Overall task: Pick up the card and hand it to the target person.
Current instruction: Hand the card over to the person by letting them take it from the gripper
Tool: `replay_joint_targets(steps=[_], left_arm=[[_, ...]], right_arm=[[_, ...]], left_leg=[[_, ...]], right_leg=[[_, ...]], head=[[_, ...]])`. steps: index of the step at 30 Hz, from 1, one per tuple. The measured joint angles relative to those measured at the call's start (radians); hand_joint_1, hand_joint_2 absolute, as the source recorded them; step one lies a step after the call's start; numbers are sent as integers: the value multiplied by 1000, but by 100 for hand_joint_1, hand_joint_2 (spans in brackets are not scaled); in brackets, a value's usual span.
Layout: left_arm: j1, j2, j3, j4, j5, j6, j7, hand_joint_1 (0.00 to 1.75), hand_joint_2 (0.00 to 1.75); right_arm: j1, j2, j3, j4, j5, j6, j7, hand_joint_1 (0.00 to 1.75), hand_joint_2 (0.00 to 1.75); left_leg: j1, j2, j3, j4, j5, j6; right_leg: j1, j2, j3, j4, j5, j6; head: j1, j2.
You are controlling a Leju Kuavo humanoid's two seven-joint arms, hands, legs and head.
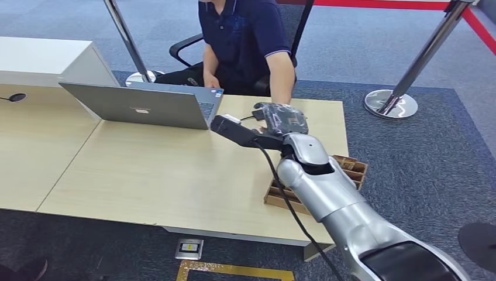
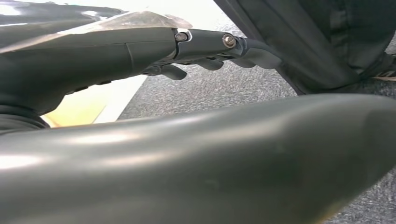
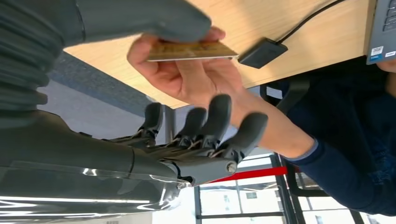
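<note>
Golden, thin card [image 3: 191, 50] is half hidden between the right hand's [image 3: 154, 116] thick thumb and the person's hand [image 3: 196, 77] above the bench [image 3: 289, 56], other fingers [image 3: 219, 116] spread.

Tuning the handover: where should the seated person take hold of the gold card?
By the free long edge of the gold card, coming from their own side opposite the right hand; it lies flat, and the thumb covers the near part.
</note>
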Motion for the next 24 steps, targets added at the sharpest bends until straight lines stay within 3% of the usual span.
replay_joint_targets(steps=[4, 8, 13, 17, 20, 22, 24], left_arm=[[0, 0, 0, 0, 1, 0, 0, 0, 0], [0, 0, 0, 0, 10, 2, 8, 0, 0], [3, -1, 2, 0, 37, 11, 16, 0, 0], [7, -2, 7, 1, 50, 14, 18, 0, 0], [12, -4, 8, 1, 60, 14, 19, 0, 0], [18, -6, 8, 1, 68, 14, 19, 0, 0], [22, -8, 8, 2, 72, 14, 19, 0, 0]], right_arm=[[2, -1, 0, 4, -2, -34, -10, 0, 0], [13, -9, 0, -12, -1, -131, -22, 0, 0], [111, -74, -7, -181, 78, -280, 30, 0, 0], [302, -159, -68, -465, 187, -345, 93, 0, 0], [531, -210, -183, -720, 212, -455, 97, 0, 0], [696, -220, -303, -906, 171, -533, 49, 0, 0], [828, -205, -422, -1060, 81, -559, -63, 0, 0]], left_leg=[[0, 0, 0, 0, 0, 0], [0, 0, 0, 0, 0, 0], [0, 0, 0, 0, 0, 0], [0, -1, 0, 1, -1, 2], [0, -7, 0, 1, -3, 4], [0, -10, 0, 1, -6, 3], [0, -9, 0, 0, -8, 3]], right_leg=[[0, 0, 0, 0, 0, 0], [0, 0, 0, 0, 0, 0], [0, 0, 0, -2, 0, 0], [0, 0, 1, -4, -1, 1], [0, -2, 4, -6, -3, 4], [0, -4, 5, -6, -5, 6], [0, -4, 4, -6, -5, 5]], head=[[0, 0], [0, 0], [0, 0], [0, 0], [-1, 0], [0, 0], [-1, 0]])
